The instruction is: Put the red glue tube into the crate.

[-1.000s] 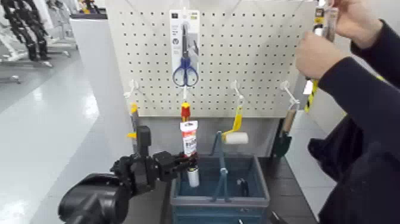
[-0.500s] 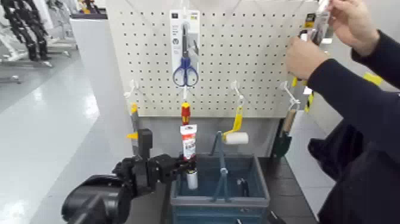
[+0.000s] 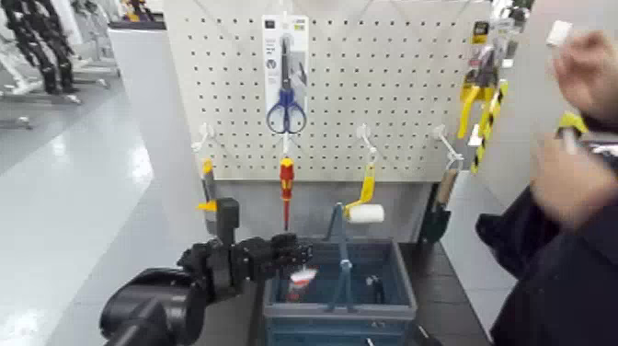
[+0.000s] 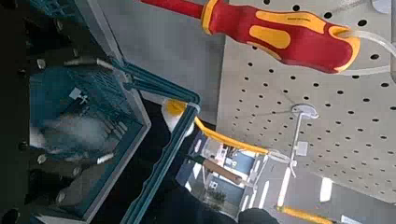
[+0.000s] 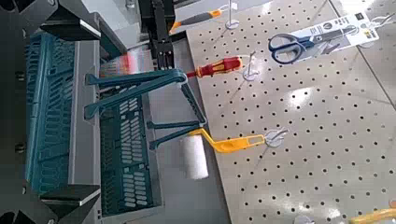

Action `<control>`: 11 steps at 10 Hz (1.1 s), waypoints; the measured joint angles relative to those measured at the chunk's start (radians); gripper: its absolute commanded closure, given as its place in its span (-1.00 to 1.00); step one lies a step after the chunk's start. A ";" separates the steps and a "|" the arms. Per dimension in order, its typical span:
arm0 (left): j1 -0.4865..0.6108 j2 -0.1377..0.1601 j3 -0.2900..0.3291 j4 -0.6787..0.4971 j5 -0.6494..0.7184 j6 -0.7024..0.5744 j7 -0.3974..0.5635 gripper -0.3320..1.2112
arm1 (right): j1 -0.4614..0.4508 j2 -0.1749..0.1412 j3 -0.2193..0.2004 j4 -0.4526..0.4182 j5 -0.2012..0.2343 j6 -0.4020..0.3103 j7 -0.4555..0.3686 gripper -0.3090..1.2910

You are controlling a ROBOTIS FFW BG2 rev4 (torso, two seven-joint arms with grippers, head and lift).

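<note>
Left tool [image 3: 304,251] is wide, its fingers parted over the crate [image 3: 340,311], at the end of the arm reaching in from the crate's left side. Just below it, the red glue tube [image 3: 300,283] is tilted inside the crate's outline, on the left side of the upright handle bar [image 3: 345,266], its white end toward the bar; whether it touches the crate's floor I cannot tell. Right tool [image 5: 91,112] stands wide as well, near the crate with nothing between its fingers. Beyond the crate rises the pegboard [image 3: 395,74], where a red-and-yellow screwdriver [image 3: 286,184] hangs tip down above the crate's left part, with carded blue-handled scissors [image 3: 286,115] higher up. A yellow-handled roller [image 3: 365,213] hangs just above the crate's far right part, and a trowel [image 3: 436,221] hangs off past its far right corner. Well up and to the right of the crate are yellow-handled pliers [image 3: 474,87], and farther right of the crate a person's two hands, one [image 3: 589,74] above the other [image 3: 572,179], both blurred and apart from it
</note>
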 measured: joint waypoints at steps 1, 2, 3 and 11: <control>-0.002 0.000 -0.002 0.000 0.000 0.000 0.000 -0.64 | 0.000 -0.001 -0.001 0.000 -0.001 -0.001 0.000 -0.44; -0.004 0.000 -0.005 0.000 0.000 0.000 0.000 -0.64 | 0.000 -0.001 -0.002 0.001 -0.002 -0.002 0.000 -0.44; -0.004 0.000 -0.006 0.000 0.000 -0.001 0.000 -0.64 | 0.000 -0.001 -0.002 0.003 -0.003 -0.003 0.000 -0.44; 0.155 0.014 0.097 -0.350 -0.082 -0.005 0.149 -0.58 | 0.004 -0.004 -0.005 -0.004 -0.001 -0.010 -0.001 -0.44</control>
